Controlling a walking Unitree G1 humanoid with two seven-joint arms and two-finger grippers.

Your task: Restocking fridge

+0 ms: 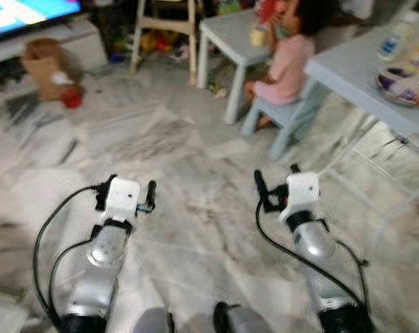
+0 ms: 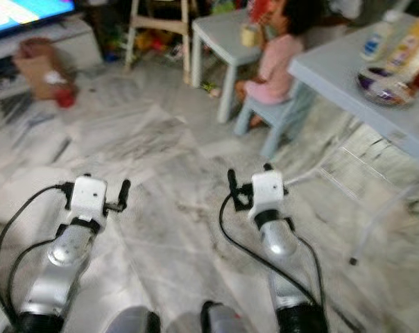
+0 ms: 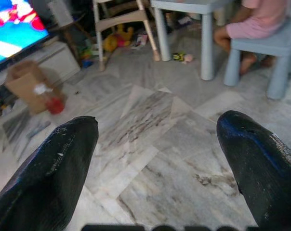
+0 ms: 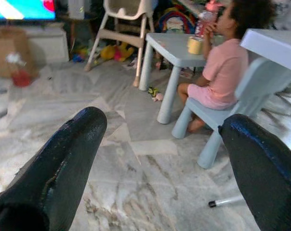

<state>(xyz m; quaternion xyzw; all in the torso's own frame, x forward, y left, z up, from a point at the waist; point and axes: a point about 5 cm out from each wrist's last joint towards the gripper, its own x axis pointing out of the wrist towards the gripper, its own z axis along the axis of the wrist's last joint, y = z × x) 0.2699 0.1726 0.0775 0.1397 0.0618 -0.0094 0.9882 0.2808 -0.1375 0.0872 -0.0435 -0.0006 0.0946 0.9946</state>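
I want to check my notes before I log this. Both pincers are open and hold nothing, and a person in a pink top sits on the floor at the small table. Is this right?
Not quite. The person sits on a small chair, not on the floor; the right wrist view shows it. The rest holds: the left pincer and right pincer are open and hold nothing, and the person is at the small table.

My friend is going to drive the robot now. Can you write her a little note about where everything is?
Left gripper: open, holding nothing, out over the marble floor.
Right gripper: open, holding nothing, also over the floor.
A person in pink sits on a small chair at a low table ahead. A bigger table on the right holds bottles and a dish.
Done: nothing stocked that can be seen.
Left: find the fridge and the groceries. Steer wide of the person.
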